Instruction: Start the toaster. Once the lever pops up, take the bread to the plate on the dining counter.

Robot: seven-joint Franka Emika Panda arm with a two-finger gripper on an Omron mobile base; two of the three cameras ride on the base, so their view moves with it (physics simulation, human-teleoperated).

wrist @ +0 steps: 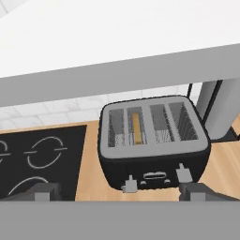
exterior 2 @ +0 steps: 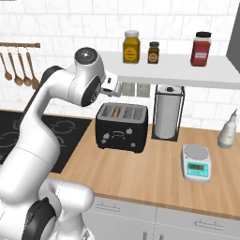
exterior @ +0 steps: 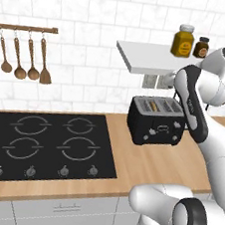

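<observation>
The black four-slot toaster (exterior: 156,121) (exterior 2: 122,126) (wrist: 154,147) stands on the wood worktop against the wall. The bread (wrist: 136,126) (exterior: 154,106) (exterior 2: 117,111) sits low in the second slot from the left, with just its brown top edge showing. My gripper (wrist: 119,193) hangs open above and in front of the toaster, just in front of the shelf, its fingertips (wrist: 44,192) spread wide with nothing between them. Both front levers (wrist: 129,183) are in view on the toaster's face. The plate and the dining counter are out of view.
A black hob (exterior: 45,143) lies left of the toaster. The white shelf (exterior 2: 187,70) with jars runs close ahead. A paper-towel holder (exterior 2: 168,112), a kitchen scale (exterior 2: 197,162) and a white bottle (exterior 2: 228,131) stand to the right. Wooden spoons (exterior: 26,58) hang on the wall.
</observation>
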